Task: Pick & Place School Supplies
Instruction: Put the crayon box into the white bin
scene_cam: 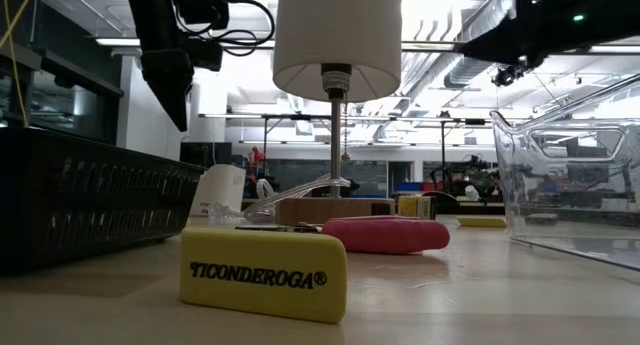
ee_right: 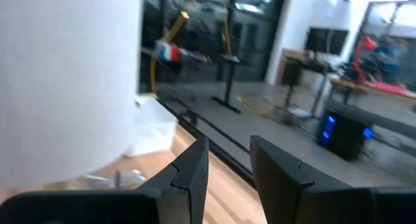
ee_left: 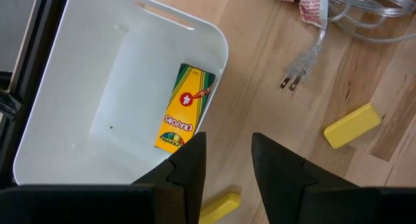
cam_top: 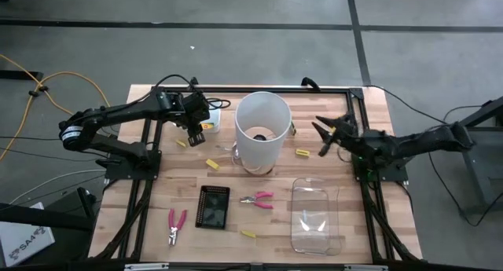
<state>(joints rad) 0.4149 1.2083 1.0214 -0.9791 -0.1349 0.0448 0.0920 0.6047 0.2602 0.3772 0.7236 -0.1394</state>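
- Your left gripper (ee_left: 224,169) hangs empty, fingers apart, over the white bin (ee_left: 78,107); one yellow eraser (ee_left: 220,206) lies just beneath it.
- Your right gripper (cam_top: 324,134) is moving, fingers apart, with another eraser (cam_top: 302,152) nearby.

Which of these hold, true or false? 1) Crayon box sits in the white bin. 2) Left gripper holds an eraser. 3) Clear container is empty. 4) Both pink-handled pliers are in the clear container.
1) True: the crayon box lies inside the white bin.
2) False: the left gripper is open and empty, above the bin's edge.
3) True: nothing shows inside the clear container.
4) False: one pair of pliers lies near the front left, the other pliers beside the black tray.
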